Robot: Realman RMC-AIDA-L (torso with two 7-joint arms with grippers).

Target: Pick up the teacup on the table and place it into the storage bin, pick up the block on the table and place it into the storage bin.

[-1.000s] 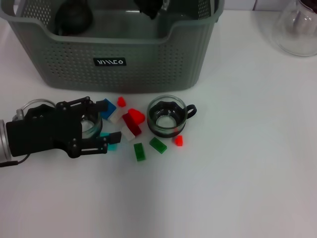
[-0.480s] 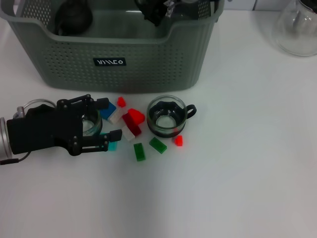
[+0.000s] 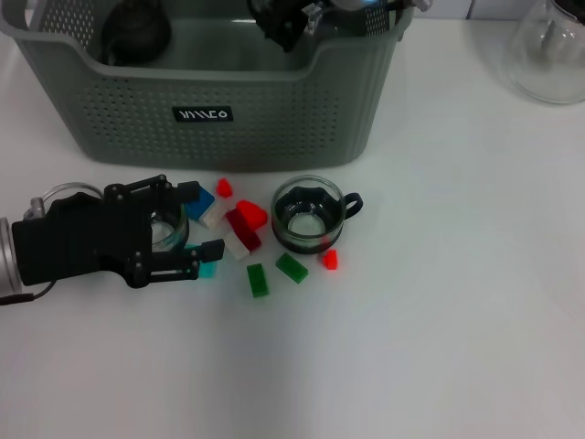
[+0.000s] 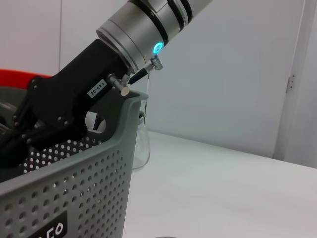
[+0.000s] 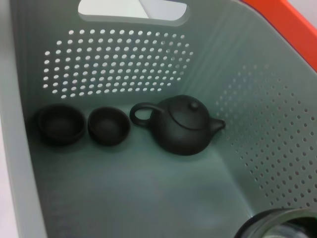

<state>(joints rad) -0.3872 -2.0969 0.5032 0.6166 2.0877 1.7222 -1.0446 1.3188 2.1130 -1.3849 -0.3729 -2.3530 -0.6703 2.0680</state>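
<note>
Your left tool (image 3: 187, 240) lies low over the white bench (image 3: 439, 302), its black body reaching in from the left edge of the head view and pointing toward the blocks. Its two fingers are spread, one on either side of a clear glass teacup (image 3: 167, 229), not yet pressed against it.

Your right tool (image 3: 285, 20) hangs above the back of the storage bin (image 3: 274, 110). Its black body slants down over the rim in the left wrist view; you cannot tell from any view how its fingers stand.

A second teacup (image 3: 308, 214), round, of clear glass with a dark band, stands upright just in front of the bin, its dark handle pointing to the robot's right.

Small hard-edged blocks lie scattered between the two cups: a blue block (image 3: 198, 200), a dark red block (image 3: 239, 224), a green block (image 3: 258, 280) with its long axis running toward and away from you, and another green block (image 3: 292, 267) lying aslant.

The bin is grey-green plastic with perforated walls. Inside it sit a dark matte teapot (image 5: 185, 126), its spout and handle at opposite ends, and two small dark bowls (image 5: 81, 126) side by side.
</note>
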